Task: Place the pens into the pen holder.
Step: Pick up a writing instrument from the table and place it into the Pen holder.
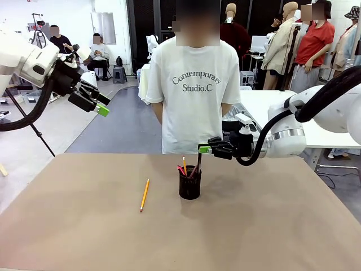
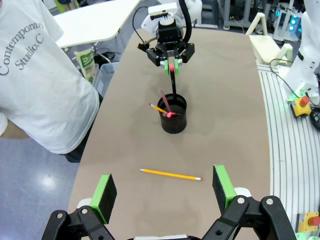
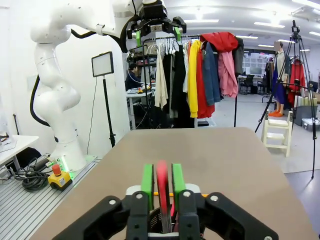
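Left gripper (image 1: 100,106) is up high at the far left, well above the table (image 1: 84,237), with its green pads wide apart and nothing between them. In its wrist view the pads frame a yellow-orange pencil (image 2: 170,174) lying flat on the table, alone, a bit nearer than the pen holder (image 1: 190,186). The holder stands upright about mid-table, slightly right of centre. Right gripper (image 1: 204,149) comes in from the right and sits just above and slightly to the right of the holder's rim, fingers level and pointing left. A black pen with a red top (image 2: 173,82) stands tilted, its lower end inside the holder and its red top between the right gripper's pads (image 3: 147,182). The pads are close on both sides of that top, but I cannot tell if they are pressing it or just off it. Also in the holder, leaning, are an orange pencil (image 1: 184,164), a reddish-brown pen (image 2: 165,102) and a pink-red pen (image 1: 180,169), all sticking out above the rim. A person in a white T-shirt (image 1: 194,96) stands at the far edge, behind the holder, with no hands over the table.
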`<state>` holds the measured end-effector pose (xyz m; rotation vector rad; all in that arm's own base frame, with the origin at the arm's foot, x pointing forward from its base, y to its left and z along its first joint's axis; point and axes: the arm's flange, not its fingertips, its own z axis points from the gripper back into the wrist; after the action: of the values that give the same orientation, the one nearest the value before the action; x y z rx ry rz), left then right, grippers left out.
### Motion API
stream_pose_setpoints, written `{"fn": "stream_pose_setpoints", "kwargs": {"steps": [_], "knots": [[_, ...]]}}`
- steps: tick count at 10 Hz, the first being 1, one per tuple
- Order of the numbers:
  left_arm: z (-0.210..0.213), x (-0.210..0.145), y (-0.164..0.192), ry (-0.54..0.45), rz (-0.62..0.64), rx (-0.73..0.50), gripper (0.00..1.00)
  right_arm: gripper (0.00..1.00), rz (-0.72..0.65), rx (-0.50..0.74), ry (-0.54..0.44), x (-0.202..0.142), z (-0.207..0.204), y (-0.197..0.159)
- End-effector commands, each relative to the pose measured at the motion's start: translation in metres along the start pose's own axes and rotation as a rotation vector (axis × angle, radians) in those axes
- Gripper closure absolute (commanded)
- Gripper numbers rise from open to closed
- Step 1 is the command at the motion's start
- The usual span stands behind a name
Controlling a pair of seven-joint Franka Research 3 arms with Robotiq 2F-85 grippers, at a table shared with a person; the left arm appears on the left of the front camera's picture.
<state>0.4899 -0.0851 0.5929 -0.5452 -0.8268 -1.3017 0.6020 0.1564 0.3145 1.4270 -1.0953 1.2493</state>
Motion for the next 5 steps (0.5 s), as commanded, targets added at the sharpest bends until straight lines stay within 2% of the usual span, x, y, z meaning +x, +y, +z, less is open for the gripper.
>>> {"fn": "stream_pose_setpoints", "kwargs": {"steps": [1,3,4,5], "knots": [[0.0007,0.0002,-0.0007,0.005,-0.002,0.002,0.0,0.43,0.008,0.003,-0.002,0.0003,-0.0004,0.0002],[0.0007,0.0002,-0.0007,0.005,-0.002,0.002,0.0,0.06,0.009,0.005,0.001,0.0004,-0.0006,0.0001],[0.0007,0.0002,-0.0007,0.005,-0.002,0.002,0.0,0.0,0.008,0.005,0.001,0.0009,-0.0006,0.0009],[0.0007,0.0002,-0.0007,0.005,-0.002,0.002,0.0,0.0,0.008,0.009,0.004,0.0017,-0.0005,0.0013]]}}
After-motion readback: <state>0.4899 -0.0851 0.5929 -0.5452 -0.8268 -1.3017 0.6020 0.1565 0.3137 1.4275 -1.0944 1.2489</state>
